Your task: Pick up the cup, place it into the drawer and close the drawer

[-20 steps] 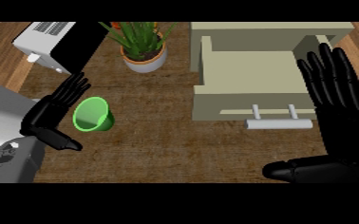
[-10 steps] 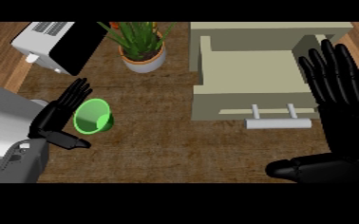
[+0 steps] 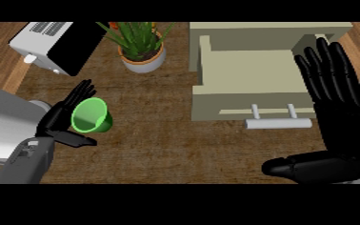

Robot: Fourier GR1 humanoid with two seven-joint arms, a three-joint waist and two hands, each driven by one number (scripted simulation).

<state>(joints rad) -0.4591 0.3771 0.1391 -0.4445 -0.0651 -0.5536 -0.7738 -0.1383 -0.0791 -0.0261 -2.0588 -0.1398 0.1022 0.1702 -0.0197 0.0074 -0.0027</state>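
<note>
Now the left hand [image 3: 62,117], fingers apart, is moving in around the green cup [image 3: 91,116], probably light and stiff; the right hand [image 3: 330,95] is resting spread beside the open drawer [image 3: 246,71].

Bare tabletop [image 3: 162,124] lies between the cup [image 3: 91,116] and the open drawer [image 3: 249,71]. The potted plant [image 3: 141,47] and toaster [image 3: 53,45] crowd the far left corner; the right hand [image 3: 330,100] overhangs the drawer's right side.
</note>
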